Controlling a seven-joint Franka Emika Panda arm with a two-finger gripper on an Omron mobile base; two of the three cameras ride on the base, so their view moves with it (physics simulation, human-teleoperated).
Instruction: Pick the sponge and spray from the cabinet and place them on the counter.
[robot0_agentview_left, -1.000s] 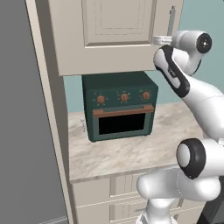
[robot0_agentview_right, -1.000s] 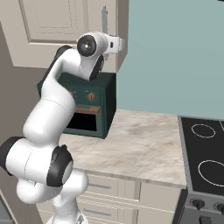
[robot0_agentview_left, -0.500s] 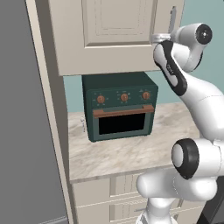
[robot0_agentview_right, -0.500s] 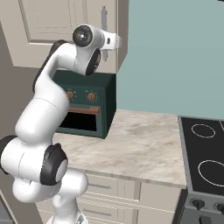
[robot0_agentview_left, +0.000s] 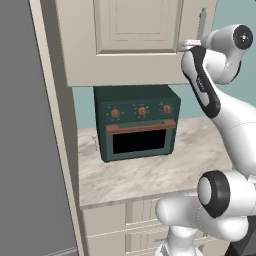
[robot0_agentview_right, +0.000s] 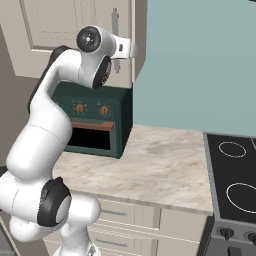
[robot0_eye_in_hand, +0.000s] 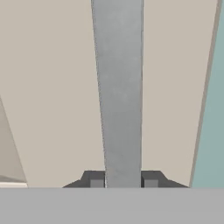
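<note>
The beige cabinet (robot0_agentview_left: 135, 40) hangs over the counter (robot0_agentview_left: 150, 177) with its raised-panel door slightly open. Its long grey bar handle (robot0_agentview_left: 202, 22) runs down the door's right edge. My gripper (robot0_eye_in_hand: 124, 181) is shut on that handle (robot0_eye_in_hand: 120, 87), with one dark fingertip (robot0_eye_in_hand: 97, 181) on each side of the bar. In the right base view, my gripper (robot0_agentview_right: 122, 50) meets the handle (robot0_agentview_right: 115, 20) at about mid-height. The sponge and the spray are hidden behind the door.
A dark green oven (robot0_agentview_left: 137, 120) stands on the marbled counter (robot0_agentview_right: 160, 160) under the cabinet. A black cooktop (robot0_agentview_right: 235, 170) lies to the right. A tall grey panel (robot0_agentview_left: 25, 150) rises at the left. Drawer units (robot0_agentview_right: 130, 220) sit below the worktop.
My wrist and forearm have risen a little and pulled back from the cabinet. The grip on the handle holds, and the door has begun to open.
</note>
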